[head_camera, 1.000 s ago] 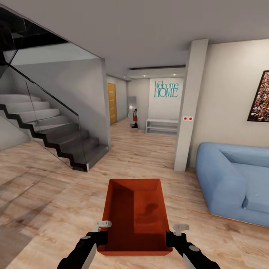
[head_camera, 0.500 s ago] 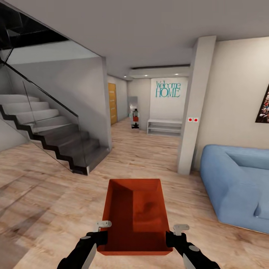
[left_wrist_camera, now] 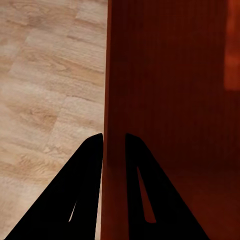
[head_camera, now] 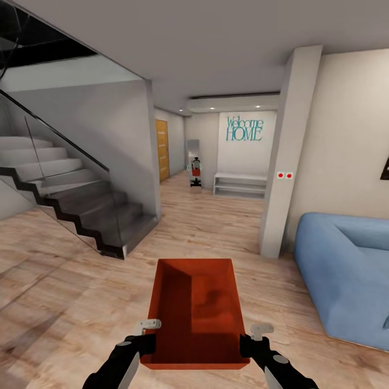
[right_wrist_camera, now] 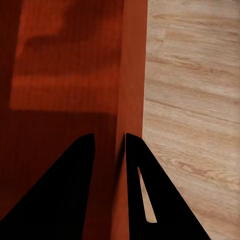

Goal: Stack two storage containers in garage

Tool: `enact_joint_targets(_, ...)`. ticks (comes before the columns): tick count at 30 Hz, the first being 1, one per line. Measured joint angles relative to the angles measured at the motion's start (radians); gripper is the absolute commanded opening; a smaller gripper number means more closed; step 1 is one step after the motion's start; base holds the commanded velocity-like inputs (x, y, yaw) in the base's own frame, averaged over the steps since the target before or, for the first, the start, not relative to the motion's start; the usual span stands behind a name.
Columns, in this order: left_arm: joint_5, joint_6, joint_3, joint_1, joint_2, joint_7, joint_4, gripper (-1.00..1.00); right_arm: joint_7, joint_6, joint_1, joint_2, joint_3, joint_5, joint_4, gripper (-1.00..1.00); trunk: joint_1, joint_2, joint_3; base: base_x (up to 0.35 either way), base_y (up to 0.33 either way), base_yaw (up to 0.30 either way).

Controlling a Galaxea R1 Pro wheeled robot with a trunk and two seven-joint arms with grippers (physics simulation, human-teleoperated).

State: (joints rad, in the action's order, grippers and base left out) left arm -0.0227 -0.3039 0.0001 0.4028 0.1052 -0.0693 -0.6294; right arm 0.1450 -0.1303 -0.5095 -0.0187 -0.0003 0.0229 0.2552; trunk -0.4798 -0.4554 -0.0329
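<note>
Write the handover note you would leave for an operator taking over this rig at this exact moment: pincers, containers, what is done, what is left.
Left pincer: shut on the left wall of the storage container.
Right pincer: shut on its right wall.
Container: open-top, empty, carried in front of the robot above the wood plank floor.
Surroundings: staircase to the left, blue sofa to the right, hallway ahead.
Done: one container picked up.
Left: carry it to the garage, set it down, bring the second container and stack it.

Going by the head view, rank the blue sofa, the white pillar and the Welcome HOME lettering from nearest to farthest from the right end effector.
1. Blue sofa: on the right, just beyond the right end effector, which pinches the storage container.
2. White pillar: ahead on the right, behind the sofa's near end.
3. Welcome HOME lettering: on the far hallway wall.
</note>
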Motion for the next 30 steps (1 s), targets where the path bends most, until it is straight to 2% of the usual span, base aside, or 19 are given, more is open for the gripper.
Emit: enact_joint_targets(30, 0.000, 0.000, 0.000, 0.000, -0.001, 0.001, 0.000, -1.00, -0.001, 0.000, 0.000, -0.001, 0.001, 0.001, 0.000, -1.00, 0.000, 0.000, 0.000, 0.325, 0.000, 0.000)
